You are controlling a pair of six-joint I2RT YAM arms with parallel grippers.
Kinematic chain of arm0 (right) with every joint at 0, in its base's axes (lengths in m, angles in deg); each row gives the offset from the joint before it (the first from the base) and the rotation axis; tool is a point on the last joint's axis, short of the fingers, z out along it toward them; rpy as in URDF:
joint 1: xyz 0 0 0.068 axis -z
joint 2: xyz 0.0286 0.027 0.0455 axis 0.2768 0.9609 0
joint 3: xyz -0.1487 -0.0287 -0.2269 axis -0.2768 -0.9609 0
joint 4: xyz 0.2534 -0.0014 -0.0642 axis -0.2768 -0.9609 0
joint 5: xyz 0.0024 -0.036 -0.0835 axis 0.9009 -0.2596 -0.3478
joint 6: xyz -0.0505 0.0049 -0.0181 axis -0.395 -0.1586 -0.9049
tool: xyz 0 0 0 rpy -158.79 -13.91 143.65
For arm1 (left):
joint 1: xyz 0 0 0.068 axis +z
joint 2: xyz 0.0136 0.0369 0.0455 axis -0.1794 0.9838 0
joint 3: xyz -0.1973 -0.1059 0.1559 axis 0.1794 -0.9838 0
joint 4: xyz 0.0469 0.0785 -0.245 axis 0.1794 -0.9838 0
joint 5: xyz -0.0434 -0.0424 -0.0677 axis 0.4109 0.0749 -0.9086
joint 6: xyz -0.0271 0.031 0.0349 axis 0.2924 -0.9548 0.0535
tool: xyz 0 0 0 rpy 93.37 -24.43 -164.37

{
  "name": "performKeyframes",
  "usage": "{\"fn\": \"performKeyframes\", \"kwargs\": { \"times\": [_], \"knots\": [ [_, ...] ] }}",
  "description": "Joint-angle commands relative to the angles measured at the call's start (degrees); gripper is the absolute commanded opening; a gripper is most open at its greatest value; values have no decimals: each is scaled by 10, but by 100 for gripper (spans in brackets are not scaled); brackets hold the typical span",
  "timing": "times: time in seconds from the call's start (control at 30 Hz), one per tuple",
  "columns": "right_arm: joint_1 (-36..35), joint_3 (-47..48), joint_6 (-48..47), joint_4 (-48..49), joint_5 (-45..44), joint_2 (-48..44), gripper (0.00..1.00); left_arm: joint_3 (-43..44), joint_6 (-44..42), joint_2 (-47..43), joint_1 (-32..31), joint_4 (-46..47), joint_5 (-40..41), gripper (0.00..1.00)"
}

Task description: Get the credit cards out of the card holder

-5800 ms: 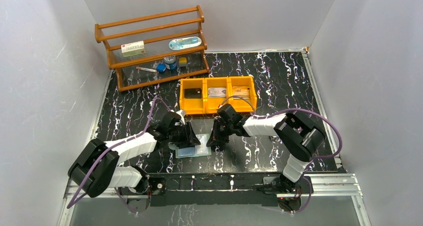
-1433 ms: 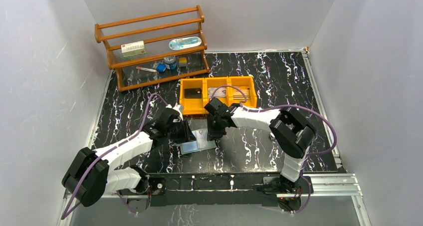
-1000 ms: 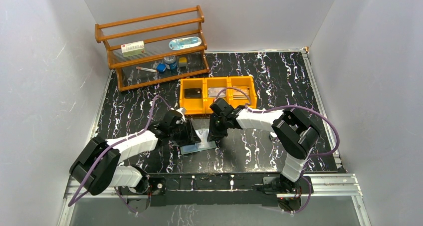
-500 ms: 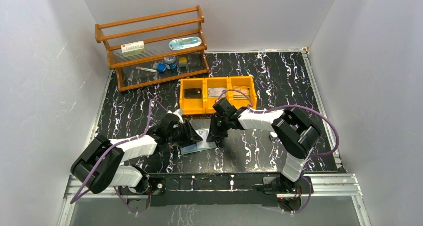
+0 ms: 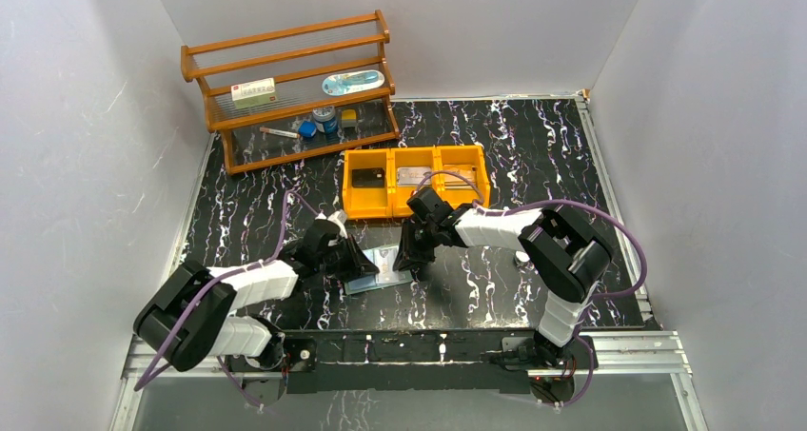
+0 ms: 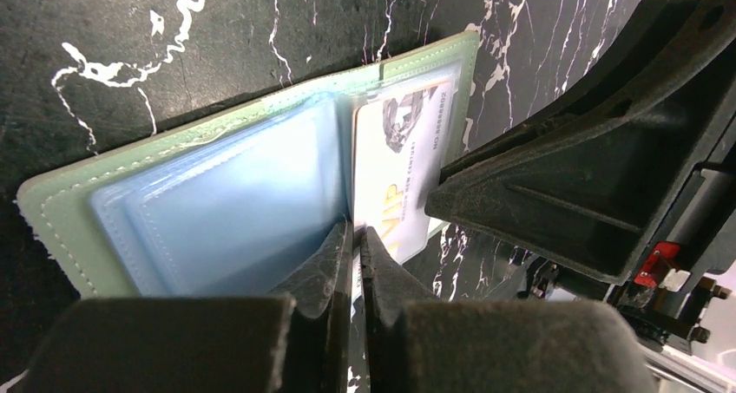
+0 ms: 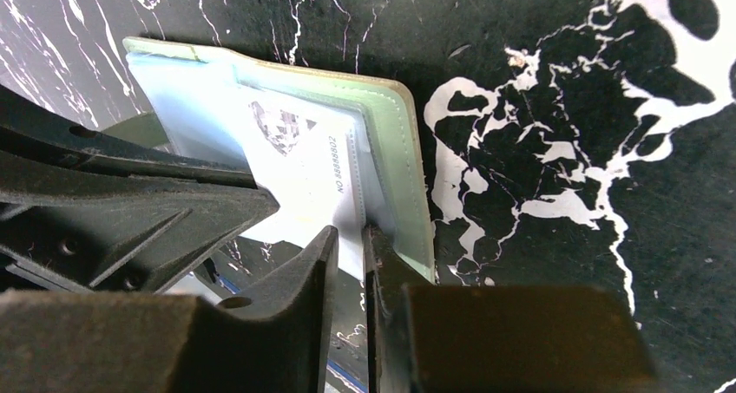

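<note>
My bin (image 5: 416, 205) sits mid-bench (image 5: 533, 146) with three compartments: a dark thing (image 5: 369, 177) in the left one, a grey card (image 5: 415, 175) in the middle and a tan card (image 5: 460, 174) in the right. Behind it, the rack (image 5: 285, 109) carries a box (image 5: 253, 91) and an oval dish (image 5: 353, 82) on its upper shelf, and a jar (image 5: 324, 119) among small bits on the lower one.

The holder (image 6: 217, 202) lies open on the bench in front of the bin, between my two arms. It has a pale green stitched cover and bluish clear sleeves. A white VIP card (image 6: 399, 163) with a printed number sits in the right-hand sleeve.

My left fingers (image 6: 325, 271) are pressed together at the fold, right on that card's edge. I cannot tell whether they pinch the card or only a sleeve leaf. My right fingers (image 7: 304, 276) stand narrow, straddling the holder's sleeve edge just inside the cover.

Half a second ago my left fingers stood apart over the holder; now they have closed. The right arm has barely moved. The holder has shifted since the earliest view, when it lay squarer and nearer the front edge.
</note>
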Motion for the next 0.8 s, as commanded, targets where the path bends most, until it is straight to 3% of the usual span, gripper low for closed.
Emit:
{"fn": "performKeyframes", "kwargs": {
  "times": [0.0,0.17,0.4,0.67,0.77],
  "knots": [
    [-8,-9,0,-19,-21,15,27,8,-44,-24,-16,-122,34,0],
    [-3,-9,-5,-6,-8,13,26,19,-63,-62,-16,-167,47,0],
    [-3,-11,-6,10,4,11,0,27,-71,-59,-16,-172,40,0],
    [-7,18,-18,-95,-130,-7,0,38,-77,-68,-16,-217,70,0],
    [-20,46,-53,-137,-187,-10,0,40,-79,-62,-16,-216,67,7]
  ]
}}
